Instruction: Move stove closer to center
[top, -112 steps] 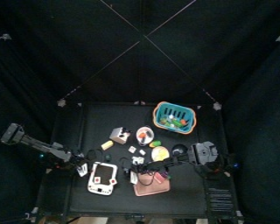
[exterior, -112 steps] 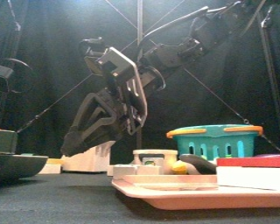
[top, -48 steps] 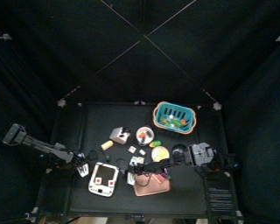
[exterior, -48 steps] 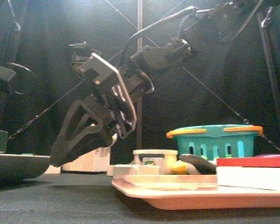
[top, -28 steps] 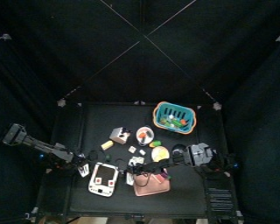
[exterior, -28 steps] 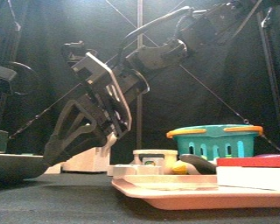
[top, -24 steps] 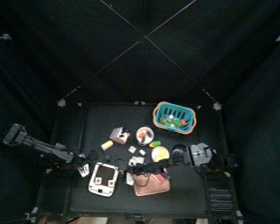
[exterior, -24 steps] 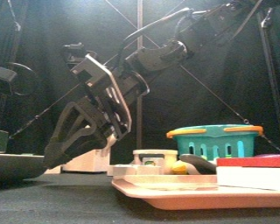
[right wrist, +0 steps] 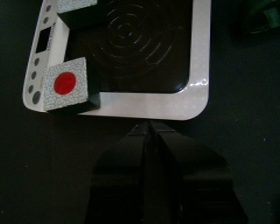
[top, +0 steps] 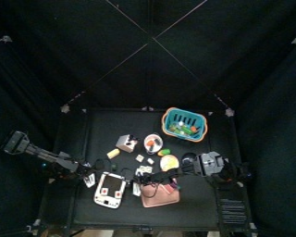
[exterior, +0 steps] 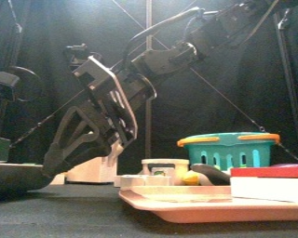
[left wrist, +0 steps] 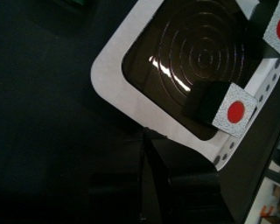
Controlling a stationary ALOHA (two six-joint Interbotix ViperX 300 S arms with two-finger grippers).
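White stove (top: 108, 189): lies flat in the table's (top: 89, 130) front-left part, just left of the pink board (top: 165, 195); dark ringed burner, white blocks with red dots.
Left gripper (left wrist: 149, 140): at the stove's rounded rim on its outer, left side; too dark to tell whether it is apart or together, or whether it touches.
Right gripper (right wrist: 154, 131): reaches in from the right and points at the stove's opposite rim; its state cannot be told either.
Teal basket (top: 184, 120): well apart, at the back right.
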